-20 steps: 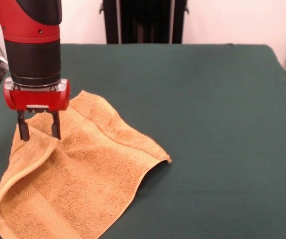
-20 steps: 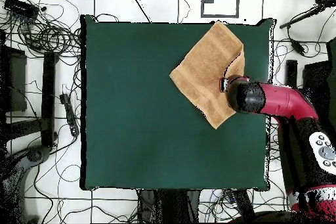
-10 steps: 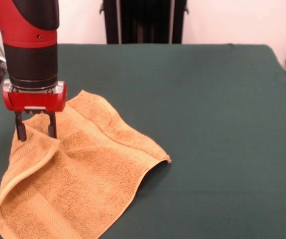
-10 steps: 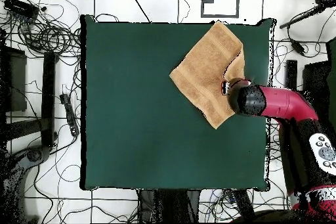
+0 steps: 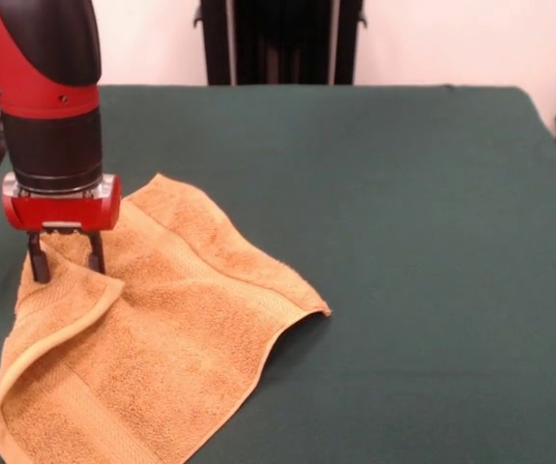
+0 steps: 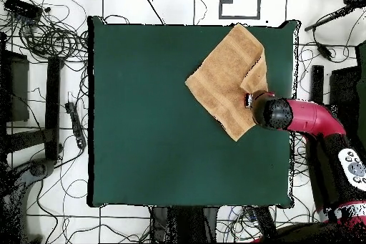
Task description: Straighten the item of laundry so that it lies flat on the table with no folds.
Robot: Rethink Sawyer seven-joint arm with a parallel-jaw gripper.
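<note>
A small golden-orange terry-cloth towel [image 5: 152, 329] is spread on the large table covered in plain dark green cloth [image 5: 403, 242], near the table's left edge and front corner as seen from the front. In the overhead view the same towel [image 6: 225, 84] is seen as a diamond shape close to the table's [image 6: 157, 127] upper right corner, with one point nearly reaching the top edge.

The towel is not flat. One corner is folded over onto the rest, so that a hemmed edge is seen running in a curved ridge across the left part in the front view. A flat woven band is seen crossing the cloth near its far side, and the right-hand corner is slightly lifted off the green cloth, with a shadow under it.

The red and black arm's gripper [image 5: 65, 263] is held upright over the folded corner, at the towel's left side. Its two dark fingers [image 5: 96, 253] are set apart, with cloth seen between them, and their tips are down at the towel's surface. No cloth is actually pinched.

In the overhead view the gripper [image 6: 251, 101] is mostly hidden beneath the arm's wrist.
</note>
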